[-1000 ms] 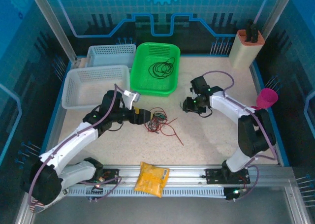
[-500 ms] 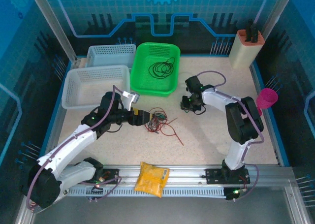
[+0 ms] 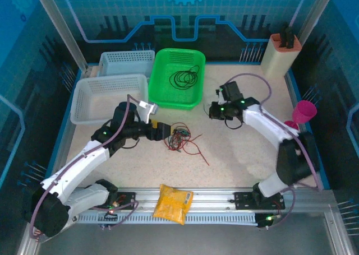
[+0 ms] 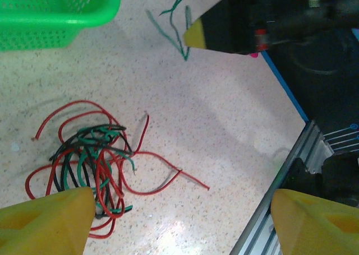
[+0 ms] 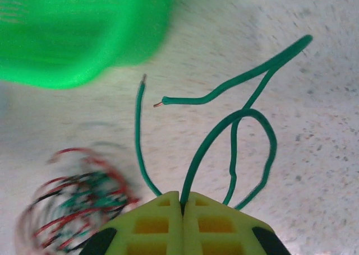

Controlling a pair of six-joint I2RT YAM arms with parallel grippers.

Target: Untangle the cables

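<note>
A tangle of red, green and black cables (image 3: 179, 138) lies on the speckled table, right in front of my left gripper (image 3: 162, 130). In the left wrist view the tangle (image 4: 84, 162) sits by the left fingertip (image 4: 50, 221), and the gripper (image 4: 179, 227) stands open with bare table between its pads. My right gripper (image 5: 182, 202) is shut on a loose green cable (image 5: 247, 120) that loops out from its fingertips, apart from the blurred tangle (image 5: 73, 210). From above, this gripper (image 3: 213, 110) hangs right of the tangle. The left wrist view catches the green cable (image 4: 168, 22) dangling from it.
A green basket (image 3: 160, 92) holding a coiled black cable (image 3: 184, 77) stands behind the tangle, with two white baskets (image 3: 84, 106) to its left. A yellow bag (image 3: 173, 203) lies on the front rail. A pink cup (image 3: 303, 112) and a knife block (image 3: 281, 54) stand at the right.
My right gripper has shut on the green cable and shifted back, its arm swinging outward. The left gripper has barely moved and stays open.
</note>
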